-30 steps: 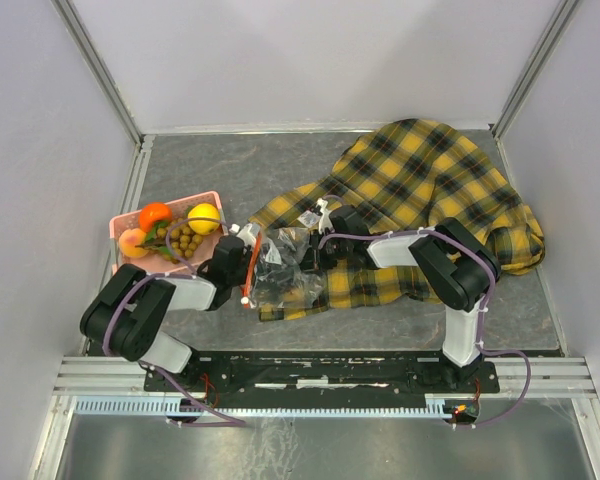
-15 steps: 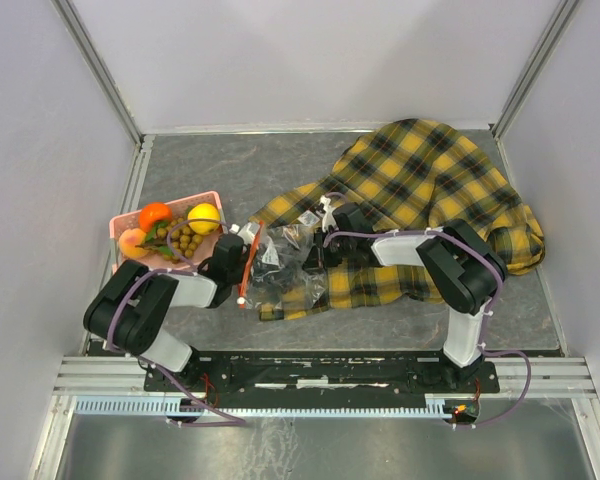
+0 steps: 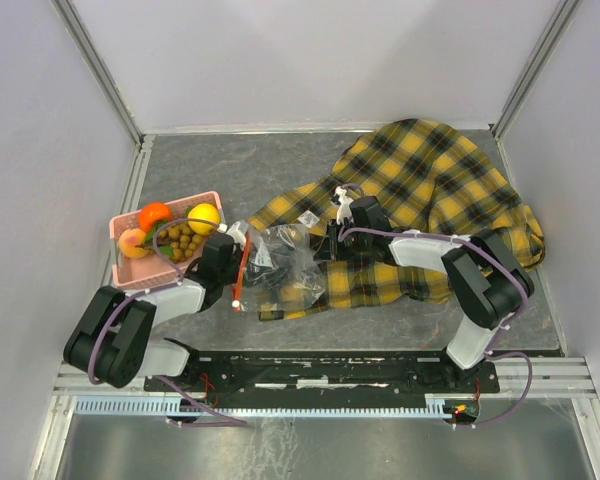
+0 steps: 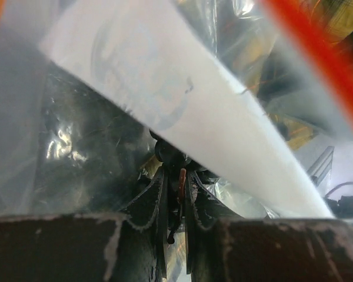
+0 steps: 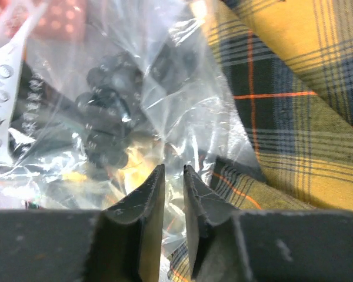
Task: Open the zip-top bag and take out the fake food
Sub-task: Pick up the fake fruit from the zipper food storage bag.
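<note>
The clear zip-top bag (image 3: 280, 266) lies between my two grippers, partly over the plaid cloth. My left gripper (image 3: 237, 268) is shut on the stem of the dark berries inside the bag. In the left wrist view the jaws (image 4: 175, 173) pinch the stem, and the white label (image 4: 182, 111) crosses the frame. My right gripper (image 3: 322, 248) is opening by the bag's opposite end. Dark berries (image 5: 106, 141) show inside the bag. An orange (image 3: 155, 213), a yellow fruit (image 3: 204, 215), a peach-coloured fruit (image 3: 132, 241) and a grape bunch (image 3: 183, 238) lie in a pink tray.
The pink tray (image 3: 140, 276) sits at the left, just behind my left arm. The yellow-black plaid cloth (image 3: 430, 190) covers the right half of the grey mat and lies under the bag's right end (image 5: 294, 88). Metal frame rails border the mat.
My right gripper has drawn back to the right and my left gripper slightly left and nearer. My left gripper has closed, and my right gripper has begun to open.
</note>
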Robot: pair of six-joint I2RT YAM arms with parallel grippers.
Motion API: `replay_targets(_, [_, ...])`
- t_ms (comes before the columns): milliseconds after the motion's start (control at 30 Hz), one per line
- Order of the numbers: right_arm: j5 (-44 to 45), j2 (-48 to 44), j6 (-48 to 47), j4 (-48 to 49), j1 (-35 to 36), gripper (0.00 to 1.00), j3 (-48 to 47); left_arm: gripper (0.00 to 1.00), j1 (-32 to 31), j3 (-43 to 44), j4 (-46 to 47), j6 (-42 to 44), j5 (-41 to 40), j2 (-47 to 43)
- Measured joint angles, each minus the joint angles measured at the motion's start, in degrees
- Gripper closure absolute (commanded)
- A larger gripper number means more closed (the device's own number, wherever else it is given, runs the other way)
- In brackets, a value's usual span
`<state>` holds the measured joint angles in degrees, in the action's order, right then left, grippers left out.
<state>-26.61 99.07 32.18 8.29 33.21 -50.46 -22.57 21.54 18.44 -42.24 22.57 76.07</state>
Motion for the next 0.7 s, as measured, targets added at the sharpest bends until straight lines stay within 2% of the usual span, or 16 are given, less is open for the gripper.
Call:
replay_targets(133, [-3.0,-4.0,0.1,3.1,0.0,0.44,2.8,0.97,0.0,-0.1,-2.3,0.0,-0.2,-2.8])
replay_targets(300, [-5.5,-7.3,-0.8,4.9,0.5,0.34,4.5,0.97,0.0,-0.1,-3.5,0.1,-0.1,-3.4])
replay_targets(467, [-5.5,-7.3,-3.2,2.6,2.5,0.38,4.7,0.97,0.0,-0.1,-4.0,0.0,0.0,-3.7])
replay_targets(700, [-3.5,-5.4,-6.9,-2.9,6.6,0.6,4.7,0.97,0.0,-0.1,-4.8,0.0,0.0,-5.5])
